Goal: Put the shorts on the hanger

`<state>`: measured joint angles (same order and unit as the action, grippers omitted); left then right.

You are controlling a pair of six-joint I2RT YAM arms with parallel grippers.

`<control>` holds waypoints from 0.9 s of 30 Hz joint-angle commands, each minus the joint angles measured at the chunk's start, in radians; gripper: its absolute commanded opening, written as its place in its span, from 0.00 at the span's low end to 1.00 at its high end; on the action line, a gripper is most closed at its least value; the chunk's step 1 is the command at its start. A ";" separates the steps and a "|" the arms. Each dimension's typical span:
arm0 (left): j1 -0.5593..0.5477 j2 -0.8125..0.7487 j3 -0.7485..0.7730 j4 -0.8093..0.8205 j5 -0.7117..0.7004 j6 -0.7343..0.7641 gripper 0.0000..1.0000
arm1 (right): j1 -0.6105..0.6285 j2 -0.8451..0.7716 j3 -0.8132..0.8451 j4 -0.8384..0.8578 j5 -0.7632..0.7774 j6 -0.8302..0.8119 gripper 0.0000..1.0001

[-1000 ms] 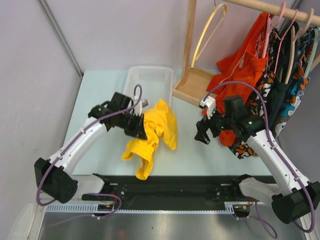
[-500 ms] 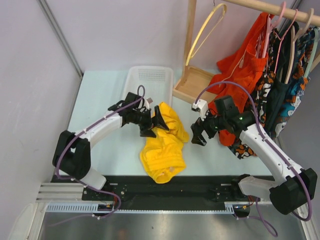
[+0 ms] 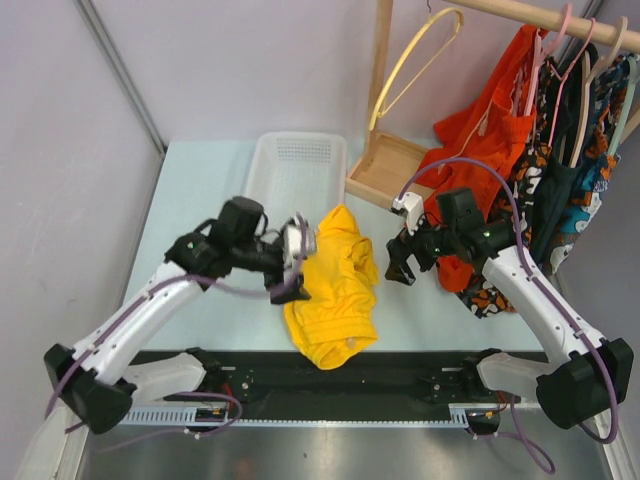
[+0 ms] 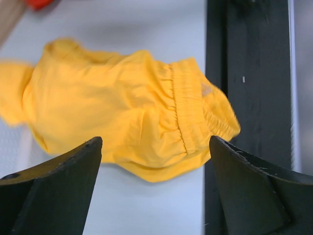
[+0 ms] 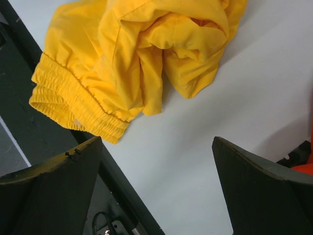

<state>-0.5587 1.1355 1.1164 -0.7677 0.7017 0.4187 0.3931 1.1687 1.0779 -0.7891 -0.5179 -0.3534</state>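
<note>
The yellow shorts (image 3: pixel 335 285) lie crumpled on the table between the two arms, with the elastic waistband toward the near edge (image 4: pixel 186 115) (image 5: pixel 73 98). My left gripper (image 3: pixel 293 262) hovers open at their left side, nothing between its fingers (image 4: pixel 155 186). My right gripper (image 3: pixel 398 262) is open too, just right of the shorts and apart from them (image 5: pixel 156 186). The pale yellow hanger (image 3: pixel 418 62) hangs empty from the wooden rail at the back.
A white basket (image 3: pixel 296 170) stands behind the shorts. The wooden rack base (image 3: pixel 385 172) sits at the back right. An orange garment (image 3: pixel 485 130) and dark patterned clothes (image 3: pixel 575 170) hang on the rail, close behind my right arm. A black rail (image 3: pixel 340 375) runs along the near edge.
My left gripper let go of the shorts, opened and rose a little. The shorts dropped flatter onto the table. My right gripper shifted slightly.
</note>
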 commanded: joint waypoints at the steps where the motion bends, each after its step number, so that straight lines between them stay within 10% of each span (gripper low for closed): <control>1: -0.246 -0.075 -0.099 -0.153 -0.207 0.670 0.92 | -0.010 0.006 0.039 0.036 -0.071 0.040 0.99; 13: -0.533 0.139 -0.334 0.227 -0.395 0.832 0.80 | -0.043 -0.026 0.039 -0.016 -0.071 0.022 1.00; 24: -0.527 0.322 -0.152 0.139 -0.323 0.505 0.04 | -0.045 -0.060 0.039 -0.045 -0.027 0.004 1.00; 27: -0.486 0.317 -0.046 0.107 -0.230 0.375 0.00 | -0.049 -0.073 0.039 -0.030 -0.019 0.011 1.00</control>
<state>-1.0828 1.4605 0.9123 -0.6380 0.3279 0.9882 0.3508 1.1267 1.0779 -0.8368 -0.5529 -0.3382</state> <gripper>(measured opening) 0.029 0.995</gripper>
